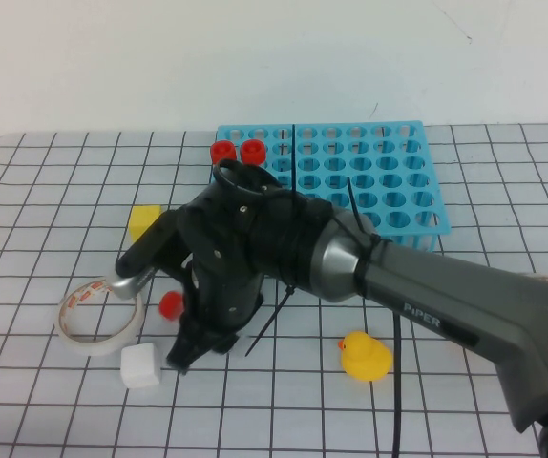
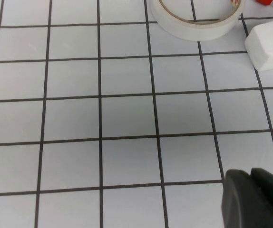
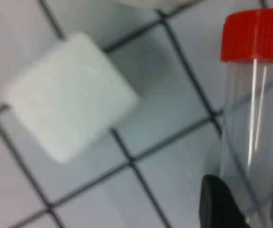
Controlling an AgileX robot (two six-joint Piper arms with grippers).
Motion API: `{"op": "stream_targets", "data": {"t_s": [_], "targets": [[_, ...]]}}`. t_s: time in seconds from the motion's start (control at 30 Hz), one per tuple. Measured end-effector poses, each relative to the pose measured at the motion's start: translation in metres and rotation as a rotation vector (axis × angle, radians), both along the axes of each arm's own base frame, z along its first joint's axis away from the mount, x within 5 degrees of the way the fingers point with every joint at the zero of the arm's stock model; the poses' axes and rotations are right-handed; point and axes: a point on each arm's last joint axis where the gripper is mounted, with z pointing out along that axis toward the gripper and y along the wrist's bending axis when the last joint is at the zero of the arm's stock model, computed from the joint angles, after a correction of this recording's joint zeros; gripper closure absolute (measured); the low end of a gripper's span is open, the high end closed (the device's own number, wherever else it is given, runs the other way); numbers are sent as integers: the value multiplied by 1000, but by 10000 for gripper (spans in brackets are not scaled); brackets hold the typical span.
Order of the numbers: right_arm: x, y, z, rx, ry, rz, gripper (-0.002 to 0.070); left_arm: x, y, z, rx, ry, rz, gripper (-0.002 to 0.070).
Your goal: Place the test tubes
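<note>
left end effector (image 2: 258, 202) closed near tape (image 2: 196, 27), wrist view only | right end effector (image 3: 250, 209) at test tube (image 3: 255, 104), grip cannot tell

Covering the table: white sheet (image 1: 45, 210) with black grid lines. Lying flat on it at left: tape roll (image 1: 83, 342). Just beside the roll, on the robot's side, not touching it: white cube (image 1: 141, 365). Farther back from the roll: yellow cube (image 1: 143, 221). Standing upright well to the right of the white cube, beak pointing left: yellow duck (image 1: 364, 357). Behind everything: plain pale wall (image 1: 255, 57).
</note>
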Motion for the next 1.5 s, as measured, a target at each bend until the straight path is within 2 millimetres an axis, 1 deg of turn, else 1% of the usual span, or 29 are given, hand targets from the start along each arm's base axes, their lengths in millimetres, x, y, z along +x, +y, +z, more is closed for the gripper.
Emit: {"op": "stream_targets", "data": {"t_s": [0.1, 0.2, 0.33, 0.37, 0.43, 0.53, 0.6, 0.63, 0.67, 0.77, 0.83, 0.97, 1.1, 1.23, 1.33, 1.43, 1.5], "targets": [[1, -6, 7, -39, -31, -21, 444, 0, 0, 0, -2, 1, 0, 676], [1, -12, 26, -32, -77, -50, 444, -1, 0, 0, -7, -3, 0, 676], [-4, -20, 70, 50, -146, -82, 444, -6, 0, 3, -10, -43, 0, 676], [-9, -24, 94, 109, -188, -82, 444, -10, 0, 6, -13, -77, 0, 676], [-19, -25, 117, 151, -234, -65, 444, -15, 1, 9, -12, -115, -4, 676], [-37, -24, 143, 182, -305, -25, 444, -22, 1, 13, -9, -188, -18, 676], [-50, -22, 156, 188, -352, 6, 444, -27, 0, 16, -14, -236, -31, 676], [-66, -19, 169, 199, -390, 43, 444, -31, -1, 19, -25, -270, -48, 676], [-73, -17, 174, 196, -408, 64, 444, -33, -2, 22, -31, -292, -60, 676], [-93, -14, 185, 190, -446, 117, 444, -42, -5, 34, -26, -374, -119, 676], [-101, -14, 191, 191, -464, 143, 444, -47, -8, 43, -13, -436, -168, 676], [-109, -19, 204, 213, -480, 154, 444, -53, -14, 59, -7, -544, -246, 676], [-113, -28, 214, 223, -497, 159, 444, -54, -16, 66, -46, -616, -263, 676], [-121, -43, 218, 254, -511, 171, 444, -53, -15, 72, -53, -681, -244, 676], [-131, -57, 217, 333, -509, 165, 444, -53, -14, 76, -64, -724, -221, 676], [-144, -71, 211, 432, -500, 186, 444, -52, -12, 81, -82, -769, -197, 676], [-152, -82, 202, 497, -494, 188, 444, -52, -11, 84, -93, -804, -176, 676]]}}
